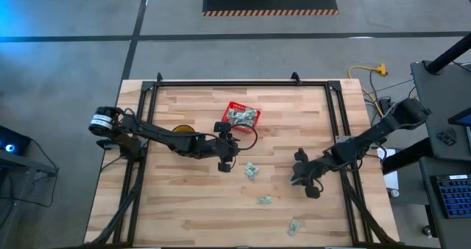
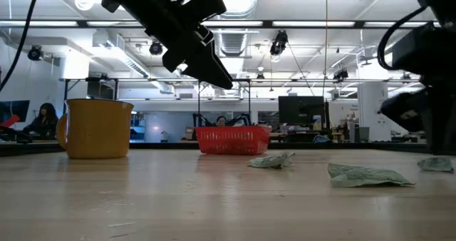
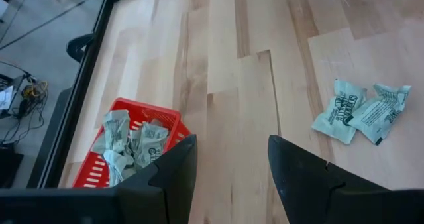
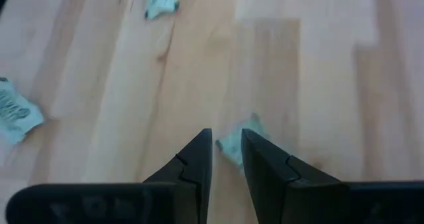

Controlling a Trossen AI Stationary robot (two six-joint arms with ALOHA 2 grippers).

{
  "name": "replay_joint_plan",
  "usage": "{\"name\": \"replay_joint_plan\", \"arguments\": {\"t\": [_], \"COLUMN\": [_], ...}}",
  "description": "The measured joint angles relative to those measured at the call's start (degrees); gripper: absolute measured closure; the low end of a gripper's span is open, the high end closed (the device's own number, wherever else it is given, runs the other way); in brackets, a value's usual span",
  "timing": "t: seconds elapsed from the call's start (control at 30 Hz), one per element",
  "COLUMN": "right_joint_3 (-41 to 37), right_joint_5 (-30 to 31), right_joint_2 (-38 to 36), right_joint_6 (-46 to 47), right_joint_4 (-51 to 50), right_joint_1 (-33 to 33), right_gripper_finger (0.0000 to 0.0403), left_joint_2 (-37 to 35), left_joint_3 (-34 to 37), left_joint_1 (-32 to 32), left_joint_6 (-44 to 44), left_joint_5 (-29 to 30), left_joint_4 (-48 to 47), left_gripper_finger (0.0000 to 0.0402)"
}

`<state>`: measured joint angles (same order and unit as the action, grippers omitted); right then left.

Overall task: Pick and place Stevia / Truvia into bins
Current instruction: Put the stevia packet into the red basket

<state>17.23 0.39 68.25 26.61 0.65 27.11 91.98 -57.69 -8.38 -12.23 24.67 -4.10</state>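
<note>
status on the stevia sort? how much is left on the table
Done: several sachets sit in the red basket. In hand: the right gripper is low, jaws narrowed around a sachet but not clearly holding it; the left gripper, jaws open and empty, hangs near the basket. Left: loose sachets at and.

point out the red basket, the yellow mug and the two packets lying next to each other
red basket (image 2: 233,139), low view, latticed front wall.
yellow mug (image 2: 97,129), low view, side of body.
two packets (image 3: 362,111), left wrist view, where they meet.
</note>
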Motion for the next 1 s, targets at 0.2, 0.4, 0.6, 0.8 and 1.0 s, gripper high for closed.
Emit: {"name": "replay_joint_plan", "arguments": {"t": [0.2, 0.4, 0.6, 0.8, 1.0], "right_joint_3": [2.0, 2.1, 1.8, 1.7, 1.9], "right_joint_5": [6.3, 4.3, 5.4, 5.7, 6.1], "right_joint_2": [0.1, 0.1, 0.6, 3.6, 6.5], "right_joint_6": [-7.0, -4.8, -3.9, -3.9, -3.9], "right_joint_4": [-0.4, -1.8, -3.9, -3.7, -2.0], "right_joint_1": [0.0, 0.4, 0.4, 0.4, 0.4], "right_gripper_finger": [0.0337, 0.0338, 0.0339, 0.0338, 0.0337], "left_joint_2": [0.0, 0.0, 0.0, 0.0, 0.0], "left_joint_3": [0.0, 0.0, 0.1, 0.1, 0.5], "left_joint_1": [0.0, 0.0, 0.0, 0.0, 0.0], "left_joint_6": [0.0, 0.0, 0.1, 0.1, 0.1], "left_joint_5": [0.0, 0.0, -0.2, -0.2, -0.3], "left_joint_4": [0.0, 0.0, 0.0, 0.0, 0.1], "left_gripper_finger": [0.0233, 0.0233, 0.0233, 0.0233, 0.0233]}}
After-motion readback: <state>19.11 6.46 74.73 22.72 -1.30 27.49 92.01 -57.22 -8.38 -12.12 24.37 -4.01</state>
